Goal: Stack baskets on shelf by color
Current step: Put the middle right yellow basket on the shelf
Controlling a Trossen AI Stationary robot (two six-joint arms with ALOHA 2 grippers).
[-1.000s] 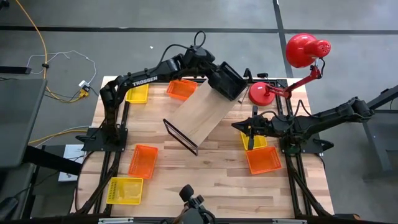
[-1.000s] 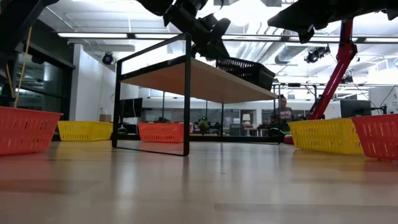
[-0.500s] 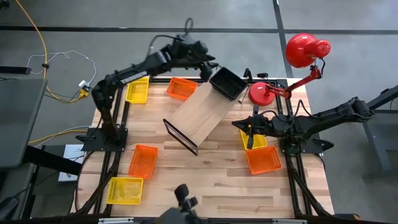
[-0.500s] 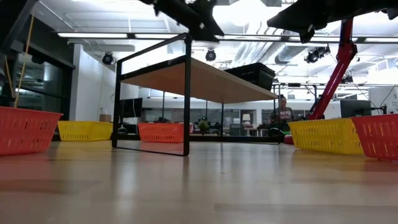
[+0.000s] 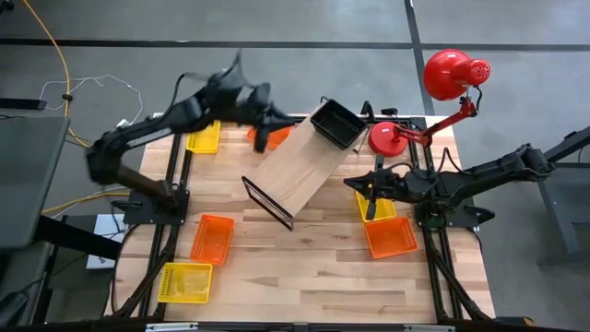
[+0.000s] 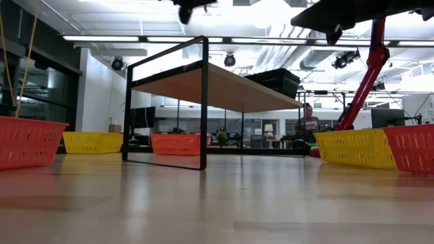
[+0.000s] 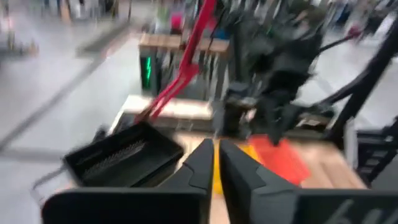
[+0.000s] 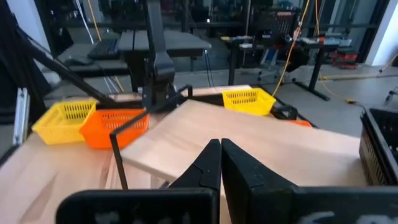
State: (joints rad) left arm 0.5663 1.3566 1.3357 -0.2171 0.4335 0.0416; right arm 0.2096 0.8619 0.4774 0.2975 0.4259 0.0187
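Baskets first: from my overhead feed I count one black basket (image 5: pixel 337 124) sitting on the far end of the shelf (image 5: pixel 300 170), so I'd guess one placement is done and the next pick is up. The left gripper (image 5: pixel 261 138) is empty and pinched closed, hanging above the orange basket (image 5: pixel 273 135) by the shelf's far corner, with a yellow basket (image 5: pixel 205 137) beside it. Next move probably needs those fingers opened before dropping onto a rim. The right gripper (image 5: pixel 371 197) is closed too, parked over the yellow basket (image 5: pixel 379 209) on its side, an orange one (image 5: pixel 391 237) just next to it. Two more wait at the near left edge.

Low view: the shelf (image 6: pixel 224 87) stands on its black wire frame (image 6: pixel 167 102) with the black basket (image 6: pixel 274 80) up top, mesh sides and all. Everything else is on the tabletop.

Left wrist: blurry, but the fingers (image 7: pixel 199 163) meet, black basket (image 7: pixel 123 157) ahead.

Right wrist: fingers (image 8: pixel 204 161) closed, looking across the pale board.
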